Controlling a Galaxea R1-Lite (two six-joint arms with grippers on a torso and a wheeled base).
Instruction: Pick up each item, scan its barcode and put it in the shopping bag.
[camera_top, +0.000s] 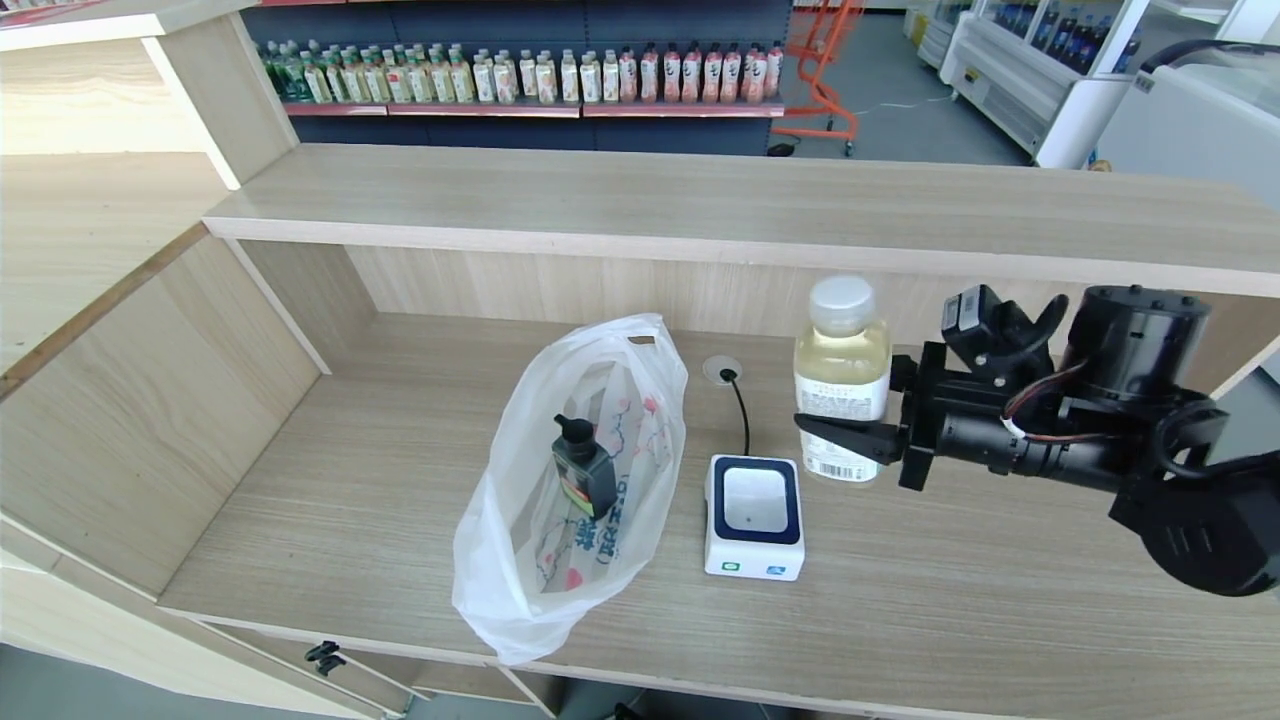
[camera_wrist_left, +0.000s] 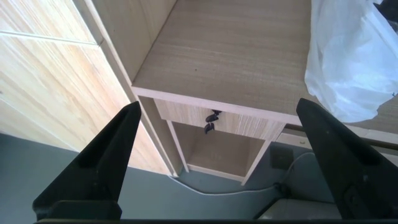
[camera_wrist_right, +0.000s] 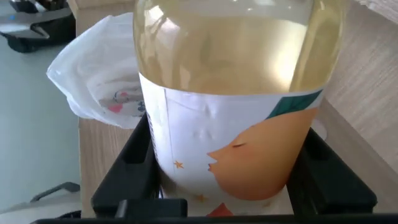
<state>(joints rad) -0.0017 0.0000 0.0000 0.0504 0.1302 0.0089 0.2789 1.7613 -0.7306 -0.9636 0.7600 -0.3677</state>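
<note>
Bottle (camera_top: 842, 362) upright just right of scanner (camera_top: 753, 515), in right gripper (camera_top: 850, 432), jaws clenched low on its label, barcode left exposed, likely for scanning; bag (camera_top: 520, 560) gaping beside scanner, pump bottle (camera_top: 583, 468) inside; left gripper (camera_wrist_left: 217, 112) off worktop (camera_top: 380, 480) front edge, jaws released, parked clear.

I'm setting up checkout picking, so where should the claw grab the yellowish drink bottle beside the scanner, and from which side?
Take the bottle around its straight, labelled lower body, not the cap, coming level from the robot's right. It stands upright with round, even sides, and the scanner and bag sit on its other side. The right claw grips it there.
</note>
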